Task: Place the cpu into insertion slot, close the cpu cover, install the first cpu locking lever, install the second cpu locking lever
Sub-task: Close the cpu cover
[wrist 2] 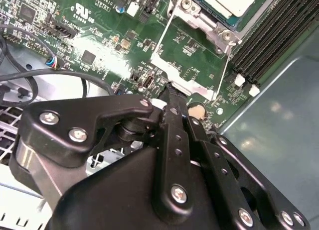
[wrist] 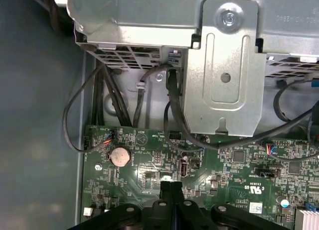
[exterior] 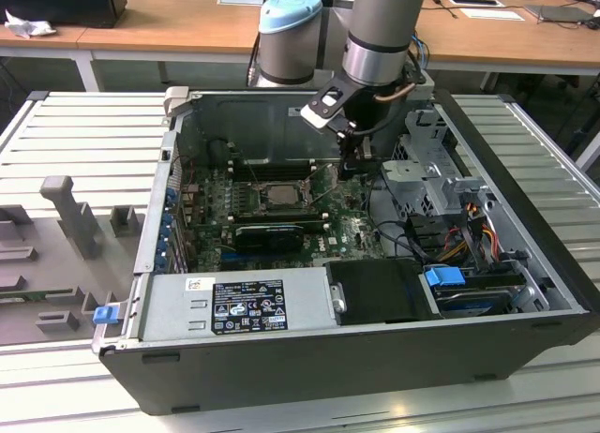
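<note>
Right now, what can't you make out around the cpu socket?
The cpu: cut off by the frame edge in the second wrist view.
Motherboard under the gripper: hidden by its own body in both wrist views.

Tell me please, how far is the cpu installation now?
Done: the cpu sits in place, the cpu cover still standing open beside it. In hand: nothing; the gripper is shut, near the cover. Left: closing the cover, then the levers.
</note>
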Motion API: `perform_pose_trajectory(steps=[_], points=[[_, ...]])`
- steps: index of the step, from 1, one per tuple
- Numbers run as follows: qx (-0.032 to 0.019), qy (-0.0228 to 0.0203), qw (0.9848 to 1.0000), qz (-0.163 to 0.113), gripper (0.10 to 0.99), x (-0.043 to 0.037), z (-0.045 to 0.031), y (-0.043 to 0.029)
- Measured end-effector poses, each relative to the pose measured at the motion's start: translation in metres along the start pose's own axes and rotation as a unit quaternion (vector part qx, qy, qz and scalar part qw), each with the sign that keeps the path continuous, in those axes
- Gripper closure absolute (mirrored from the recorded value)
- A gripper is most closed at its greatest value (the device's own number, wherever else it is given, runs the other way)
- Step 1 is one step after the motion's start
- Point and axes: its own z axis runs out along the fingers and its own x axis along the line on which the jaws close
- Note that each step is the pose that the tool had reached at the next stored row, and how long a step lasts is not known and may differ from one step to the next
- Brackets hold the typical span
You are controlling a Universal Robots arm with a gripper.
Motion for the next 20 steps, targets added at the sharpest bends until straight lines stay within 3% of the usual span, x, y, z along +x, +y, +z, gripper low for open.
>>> perform_pose_trajectory(steps=[20], points=[[-0.0001, 0.0000, 1.0000, 0.000, 0.980, 0.0005, 0.0001, -0.0099]])
